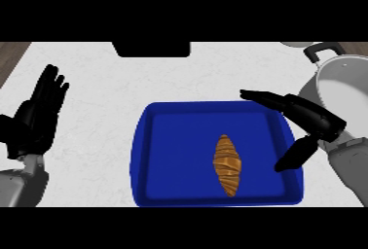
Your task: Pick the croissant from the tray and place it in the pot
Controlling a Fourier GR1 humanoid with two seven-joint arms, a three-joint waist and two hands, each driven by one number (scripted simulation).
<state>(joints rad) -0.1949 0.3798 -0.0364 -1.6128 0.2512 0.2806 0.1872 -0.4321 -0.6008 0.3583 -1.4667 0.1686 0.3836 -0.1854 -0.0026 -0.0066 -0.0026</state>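
Note:
A golden-brown croissant (227, 165) lies lengthwise in the right half of a blue tray (161, 146) at the counter's front centre. My right hand (310, 121) hovers over the tray's right rim, open, its fingers stretched toward the tray's far right corner and its thumb hanging down near the rim; it does not touch the croissant. A grey pot (345, 82) with a black handle stands at the far right, partly cut off by the view's edge and partly behind my right forearm. My left hand (36, 119) rests open at the left, fingers up.
White counter surrounds the tray. A dark rectangular object (152, 48) sits at the counter's back edge. Wood-toned strips show at the far left and right top corners.

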